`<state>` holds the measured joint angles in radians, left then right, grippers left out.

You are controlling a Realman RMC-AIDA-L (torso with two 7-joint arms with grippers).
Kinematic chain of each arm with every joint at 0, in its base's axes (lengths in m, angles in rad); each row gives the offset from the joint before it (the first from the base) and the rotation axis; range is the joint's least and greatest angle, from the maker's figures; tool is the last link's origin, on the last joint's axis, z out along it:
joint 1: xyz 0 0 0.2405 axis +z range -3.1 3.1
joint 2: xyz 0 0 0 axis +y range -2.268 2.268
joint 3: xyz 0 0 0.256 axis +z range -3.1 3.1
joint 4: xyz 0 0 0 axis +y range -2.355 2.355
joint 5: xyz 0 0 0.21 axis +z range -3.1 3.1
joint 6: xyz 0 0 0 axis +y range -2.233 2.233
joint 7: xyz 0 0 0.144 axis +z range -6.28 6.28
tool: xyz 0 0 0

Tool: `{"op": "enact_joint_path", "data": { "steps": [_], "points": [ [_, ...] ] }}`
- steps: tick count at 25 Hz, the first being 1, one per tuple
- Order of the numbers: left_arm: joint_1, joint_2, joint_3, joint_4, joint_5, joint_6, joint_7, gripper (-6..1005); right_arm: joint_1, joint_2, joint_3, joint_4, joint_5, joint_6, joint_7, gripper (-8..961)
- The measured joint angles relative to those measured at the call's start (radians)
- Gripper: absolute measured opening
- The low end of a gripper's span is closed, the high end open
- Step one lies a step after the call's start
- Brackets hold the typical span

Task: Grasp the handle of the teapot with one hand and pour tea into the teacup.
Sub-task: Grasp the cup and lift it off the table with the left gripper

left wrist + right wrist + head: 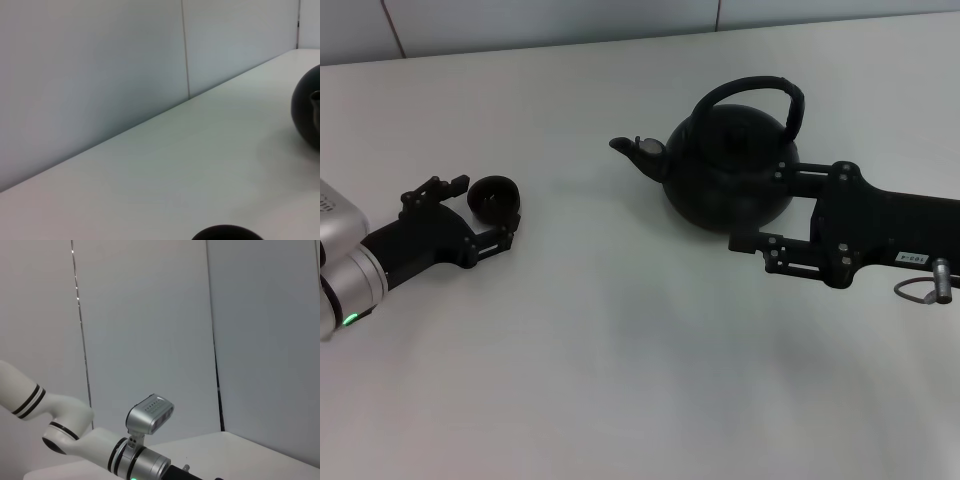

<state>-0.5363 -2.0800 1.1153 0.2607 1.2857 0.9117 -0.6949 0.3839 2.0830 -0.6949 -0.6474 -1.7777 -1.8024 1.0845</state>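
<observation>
A white table [620, 340] is seen from the head view, with a pale panelled wall [100, 75] behind it. The teapot [725, 175] stands upright on the far right part of the table: a large, round, matte-black body with a domed lid, its short pointed spout [635, 150] aimed toward the robot's left. The handle [775, 95], a thick black arch with a wrapped, ribbed look, is raised over the lid. The right gripper [760, 205] is held high at the pot's right side, its jaws spread wide, one finger in the air above the pot's right flank and the other by the near edge of the body; the pot is flanked rather than clamped, and the handle is left ungrasped. The teacup [495, 197], a tiny low black bowl without a handle, is set on the left part of the table, well apart from the pot. The left gripper [480, 205] is placed around the cup, its fingers on either side of it; whether the cup is actually pinched cannot be told. In the left wrist view only the cup's rim and a part of the pot's body are shown. No liquid is visible.
</observation>
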Motion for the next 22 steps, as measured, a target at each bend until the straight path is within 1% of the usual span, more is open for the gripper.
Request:
{"op": "enact_joint_path", "data": {
  "steps": [6, 17, 22],
  "points": [
    [-0.008, 0.0, 0.0, -0.001, 0.0, -0.026, -0.008, 753, -0.001, 0.0, 0.0, 0.0, 0.0, 0.0, 0.0, 590],
    [-0.014, 0.0, 0.001, -0.003, -0.002, -0.021, -0.028, 744, -0.001, -0.001, 0.002, 0.0, 0.0, 0.008, 0.0, 591],
    [-0.014, 0.0, 0.011, -0.002, -0.002, -0.011, -0.028, 694, 0.0, -0.002, 0.002, 0.0, 0.0, 0.011, 0.0, 589]
  ]
}}
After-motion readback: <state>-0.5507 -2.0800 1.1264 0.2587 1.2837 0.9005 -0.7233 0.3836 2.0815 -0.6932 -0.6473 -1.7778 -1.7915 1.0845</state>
